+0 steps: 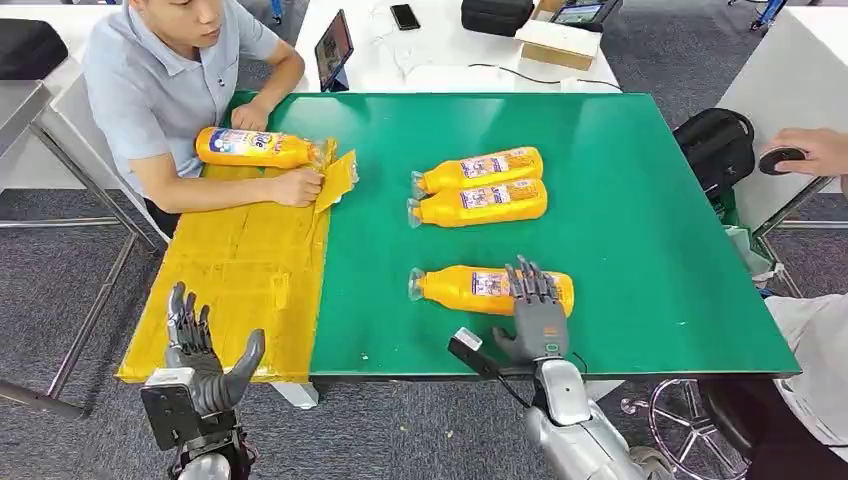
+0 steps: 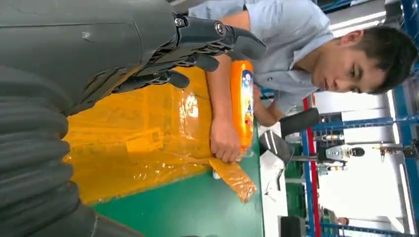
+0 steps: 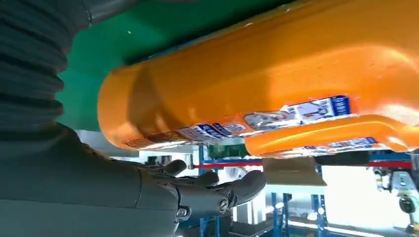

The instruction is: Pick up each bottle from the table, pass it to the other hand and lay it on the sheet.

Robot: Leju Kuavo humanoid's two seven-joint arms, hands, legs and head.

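Observation:
An orange bottle lies on its side near the front of the green table. My right hand hovers over its base end with fingers spread, holding nothing; the right wrist view shows the fingers apart from this bottle. Two more bottles lie side by side mid-table. Another bottle rests at the far end of the yellow sheet. My left hand is open and upright at the sheet's near edge; its fingers show over the sheet.
A person sits at the far left, one hand pressing the sheet's lifted corner. Behind stands a white table with a tablet and a box. At the right are a black backpack and another person's hand.

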